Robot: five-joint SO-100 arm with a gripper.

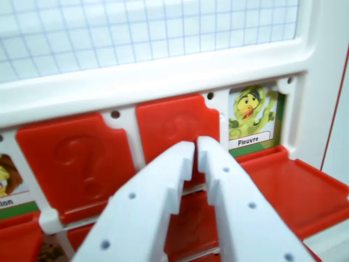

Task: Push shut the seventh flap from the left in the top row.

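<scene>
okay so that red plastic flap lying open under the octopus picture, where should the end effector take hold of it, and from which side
Take the open red plastic flap by its raised front edge, coming from below and in front. It lies flat, hinged under the green octopus card labelled Pieuvre, so that free edge probably swings up easiest. The white end effector looks nearly closed.

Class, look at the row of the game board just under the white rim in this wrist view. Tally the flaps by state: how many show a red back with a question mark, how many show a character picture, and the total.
Red question-mark backs: 2
Character pictures showing: 2, the Pieuvre card and a partly cropped card at the left edge
Total: 4
</scene>
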